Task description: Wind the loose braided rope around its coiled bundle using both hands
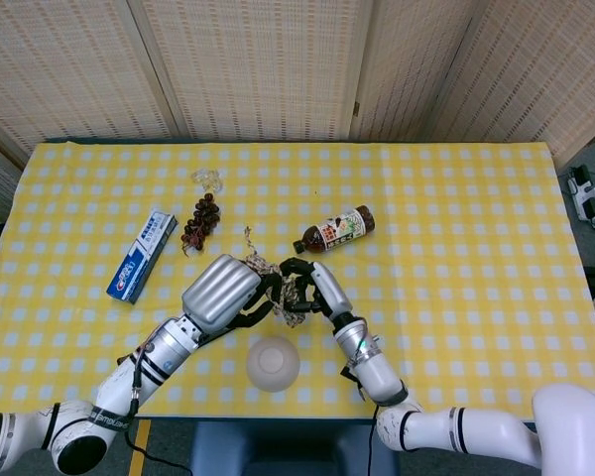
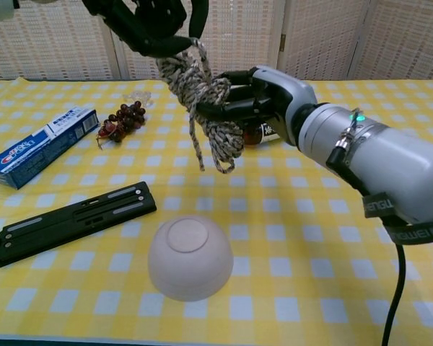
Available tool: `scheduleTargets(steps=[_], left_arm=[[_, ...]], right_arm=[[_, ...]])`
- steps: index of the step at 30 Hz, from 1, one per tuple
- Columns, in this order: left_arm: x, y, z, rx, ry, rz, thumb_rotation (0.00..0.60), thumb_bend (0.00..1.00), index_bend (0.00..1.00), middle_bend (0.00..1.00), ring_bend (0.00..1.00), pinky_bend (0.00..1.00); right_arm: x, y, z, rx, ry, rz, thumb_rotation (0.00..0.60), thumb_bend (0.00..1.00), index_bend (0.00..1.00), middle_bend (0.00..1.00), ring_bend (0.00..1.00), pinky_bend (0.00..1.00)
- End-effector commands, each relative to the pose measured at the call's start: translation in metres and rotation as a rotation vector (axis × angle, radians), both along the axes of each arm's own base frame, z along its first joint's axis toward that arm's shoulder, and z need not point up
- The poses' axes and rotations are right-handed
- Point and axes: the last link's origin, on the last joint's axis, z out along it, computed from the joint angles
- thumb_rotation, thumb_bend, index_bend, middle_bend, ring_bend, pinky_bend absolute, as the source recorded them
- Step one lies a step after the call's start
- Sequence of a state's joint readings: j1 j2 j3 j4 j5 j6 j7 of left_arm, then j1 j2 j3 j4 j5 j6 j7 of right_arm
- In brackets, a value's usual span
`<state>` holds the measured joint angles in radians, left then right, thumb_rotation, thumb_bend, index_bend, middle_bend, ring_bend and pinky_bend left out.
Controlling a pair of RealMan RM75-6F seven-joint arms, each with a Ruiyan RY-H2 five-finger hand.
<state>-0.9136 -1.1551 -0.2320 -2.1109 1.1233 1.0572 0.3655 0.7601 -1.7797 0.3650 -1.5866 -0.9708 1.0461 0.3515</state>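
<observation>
The braided rope bundle (image 2: 202,108) is a grey-and-white speckled coil held up above the table, also seen as the rope bundle (image 1: 290,290) from the head camera. My right hand (image 2: 263,97) grips the bundle from the right side, fingers curled around it. My left hand (image 2: 148,25) is directly above and left of the bundle, its dark fingers closed on the rope's upper strands. Loose rope loops (image 2: 220,155) dangle below the coil. In the head view my left hand (image 1: 223,293) sits against my right hand (image 1: 312,288).
An upturned white bowl (image 2: 190,256) sits near the front edge. A black flat bar (image 2: 65,223) lies front left, a toothpaste box (image 2: 36,146) and grapes (image 2: 121,120) behind it. A brown bottle (image 1: 335,230) lies behind the hands.
</observation>
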Motion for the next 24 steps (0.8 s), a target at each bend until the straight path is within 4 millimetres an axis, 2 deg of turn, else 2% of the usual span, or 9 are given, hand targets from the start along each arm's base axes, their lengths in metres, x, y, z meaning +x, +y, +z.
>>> scheduleTargets(steps=[1,7,15,18,24], left_arm=[[-0.027,-0.006,0.004,-0.019,0.006,0.039,0.600,0.53,0.62,0.84,0.77,0.75],[-0.069,0.004,0.004,-0.046,0.024,0.153,0.600,0.53,0.62,0.84,0.77,0.75],[-0.118,0.027,-0.006,-0.077,0.080,0.313,0.600,0.53,0.62,0.84,0.77,0.75],[-0.128,0.035,-0.009,-0.079,0.082,0.364,0.600,0.54,0.62,0.84,0.77,0.75],[-0.136,0.051,-0.011,-0.057,0.078,0.416,0.600,0.53,0.62,0.84,0.77,0.75]], right_arm=[[-0.010,-0.012,0.009,-0.073,-0.113,-0.096,0.600,0.60,0.90,0.76,0.80,0.69],[-0.022,-0.019,0.031,-0.072,-0.243,-0.096,0.600,0.60,0.90,0.76,0.81,0.69],[-0.033,-0.015,0.059,-0.073,-0.375,-0.045,0.600,0.60,0.90,0.76,0.81,0.70],[-0.036,-0.013,0.064,-0.055,-0.395,-0.030,0.600,0.60,0.91,0.76,0.81,0.70],[-0.039,-0.004,0.067,-0.005,-0.398,0.021,0.600,0.60,0.91,0.76,0.81,0.70]])
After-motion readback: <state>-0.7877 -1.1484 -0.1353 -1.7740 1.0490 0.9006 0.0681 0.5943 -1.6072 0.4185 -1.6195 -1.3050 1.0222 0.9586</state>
